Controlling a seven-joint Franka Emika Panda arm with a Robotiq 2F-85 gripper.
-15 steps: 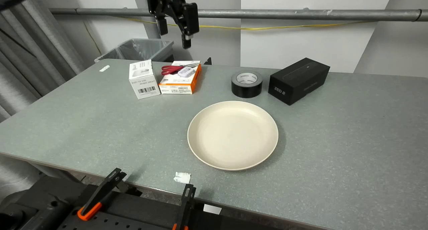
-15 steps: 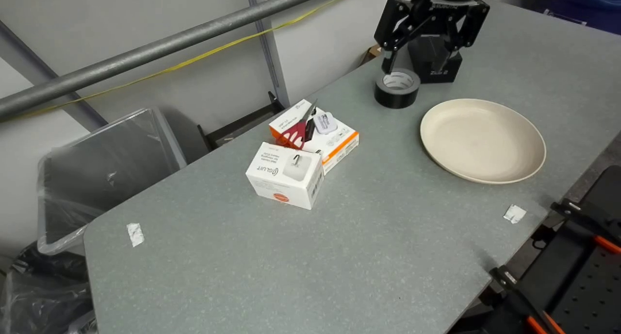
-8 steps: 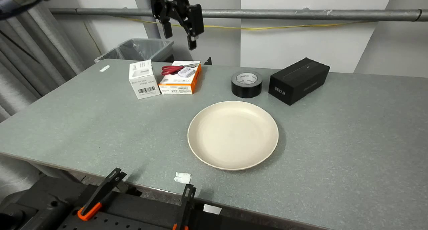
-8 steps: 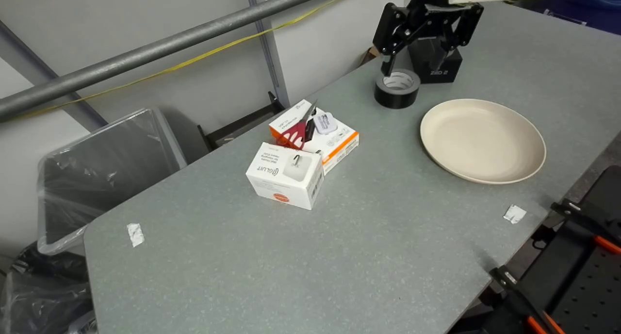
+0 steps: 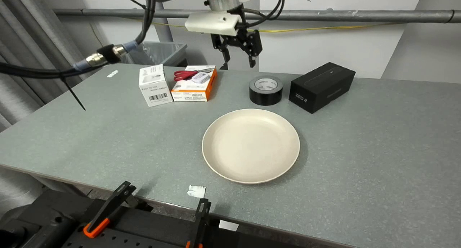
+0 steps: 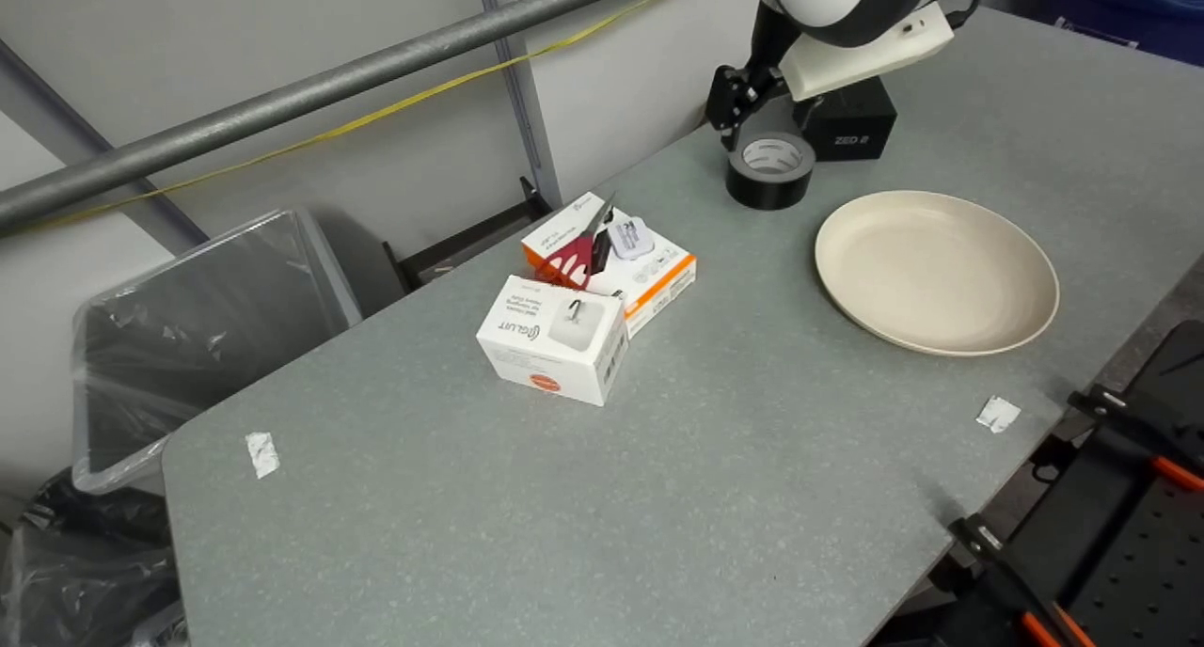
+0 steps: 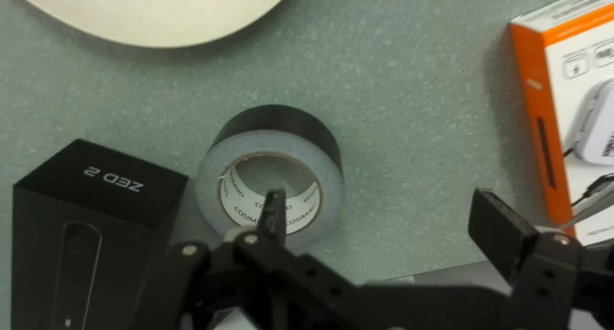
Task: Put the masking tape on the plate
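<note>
The masking tape (image 5: 265, 96) is a black roll lying flat on the table, beyond the plate; it also shows in an exterior view (image 6: 767, 194) and in the wrist view (image 7: 274, 119). The round cream plate (image 5: 251, 147) holds nothing; it also shows in an exterior view (image 6: 936, 276), and partly at the top of the wrist view (image 7: 158, 13). My gripper (image 5: 239, 61) is open and empty, above the table near the tape. In the wrist view my gripper (image 7: 379, 200) has its left finger overlapping the roll's hole; its right finger is off to the roll's right side.
A black ZED 2 box (image 5: 320, 87) stands close beside the tape. A white and orange box (image 5: 192, 85) bears red scissors (image 5: 185, 75) and a small white case (image 5: 201, 77). A white box (image 5: 155, 85) adjoins it. A bin (image 6: 207, 337) stands past the table edge.
The gripper has moved right and lower in an exterior view, nearer the tape, and has turned. More of the arm and its cables is in view. The tape and plate have not moved.
</note>
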